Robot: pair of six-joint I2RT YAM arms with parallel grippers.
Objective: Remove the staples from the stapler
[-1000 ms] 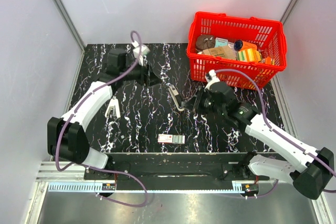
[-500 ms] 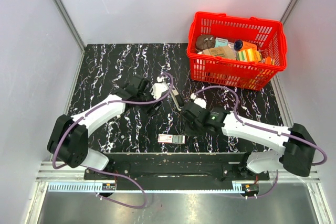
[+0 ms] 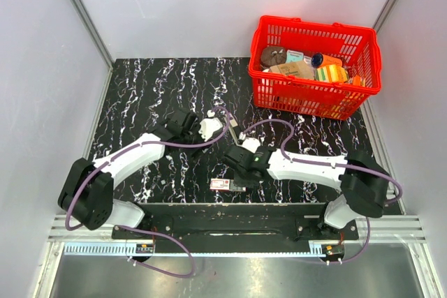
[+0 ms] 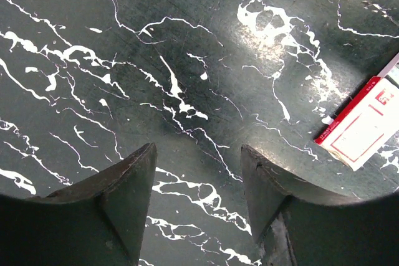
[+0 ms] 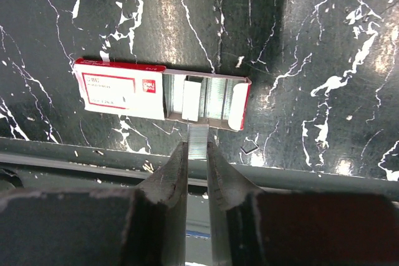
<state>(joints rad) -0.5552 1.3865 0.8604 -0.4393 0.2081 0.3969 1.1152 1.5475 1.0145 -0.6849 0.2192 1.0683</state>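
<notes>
Staples [image 5: 198, 136] in pinch of R claw [image 5: 197, 149], right at open box [image 5: 124, 95]; L claw [image 4: 198, 154] spread, stapler [image 3: 235, 132] nearby.

White arm links [image 3: 133, 155], black joints [image 3: 87, 188], looping purple cables [image 3: 272, 122], dark wedge-shaped jaws

Counter [image 3: 140, 82]: black with white veining; carries every item listed below.
Basket [image 3: 318, 102]: red plastic mesh, far right corner, filled with assorted packaged goods.
Box [image 3: 223, 184]: small, red and white, lying flat near the counter's near edge, at centre.
Left arm [image 3: 133, 155]: reaches from near left toward centre; left jaws end just left of a slim pale object [image 3: 234, 130].
Right arm [image 3: 307, 167]: lies low, stretched leftward; right jaws sit over the box's right end. They are nearly closed, pinching a strip of staples.
</notes>
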